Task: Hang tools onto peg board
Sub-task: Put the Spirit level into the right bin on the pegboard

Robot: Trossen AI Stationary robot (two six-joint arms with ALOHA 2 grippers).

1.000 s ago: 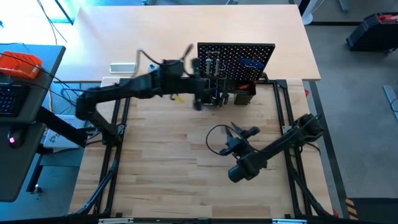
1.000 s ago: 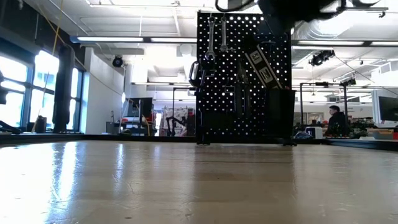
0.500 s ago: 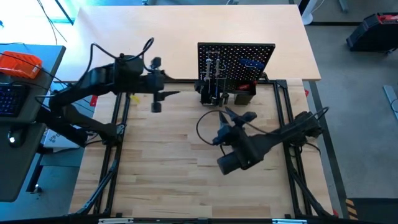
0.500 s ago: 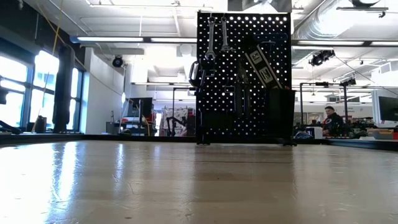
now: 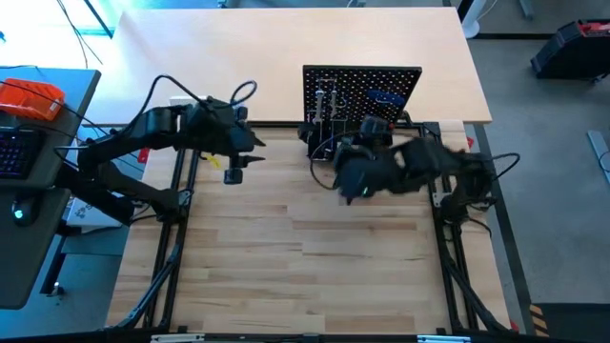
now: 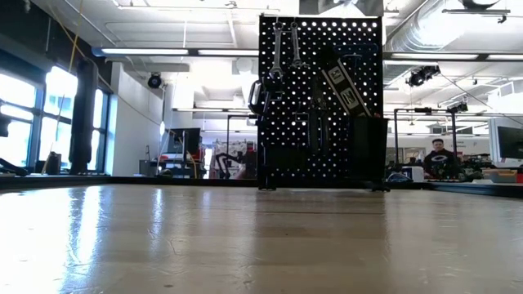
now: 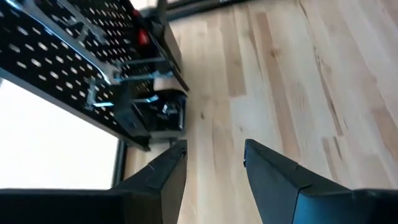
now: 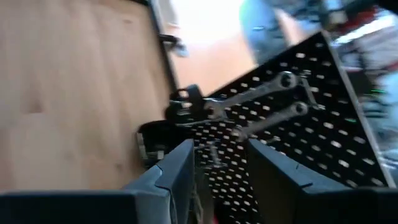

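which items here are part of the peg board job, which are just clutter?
Job:
- peg board
- silver wrenches hanging on it
- black marked level on it
- holder boxes at its base
- left gripper, open, empty
- right gripper, open, empty

Lying about:
- orange case on the side desk
- person in the room behind

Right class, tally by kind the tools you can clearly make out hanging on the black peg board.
Silver wrenches: 2
Black marked level: 1
Black clamp: 1
Total: 4 clearly seen on the peg board; other dark items there are too hard to tell.
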